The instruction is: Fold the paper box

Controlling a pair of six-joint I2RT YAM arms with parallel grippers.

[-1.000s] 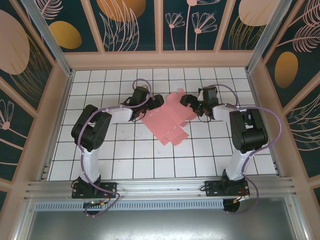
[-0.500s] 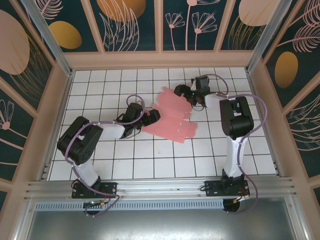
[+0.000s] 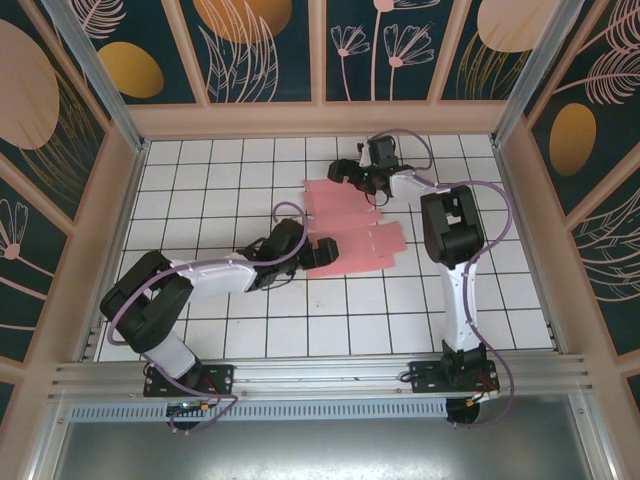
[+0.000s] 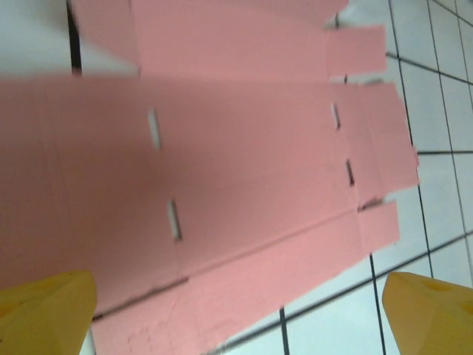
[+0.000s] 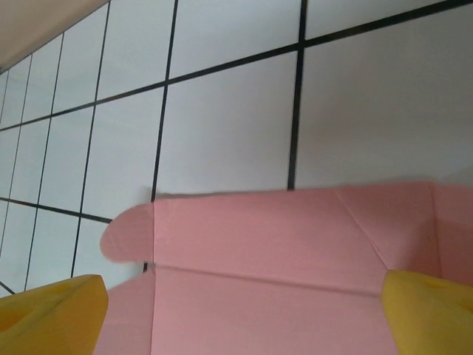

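The unfolded paper box [image 3: 355, 228] lies flat on the white tiled tabletop [image 3: 200, 180] between both arms, its length running roughly far to near, with the left end effector [image 3: 327, 248] released at its near-left edge and the right end effector [image 3: 352, 176] likewise released at its far edge, about equally close.

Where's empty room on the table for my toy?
The table is bare at the far left, between the side wall and the paper box, and along the near edge between the two arm bases. It's crowded in the middle, where the left gripper and right gripper sit at the box's edges.
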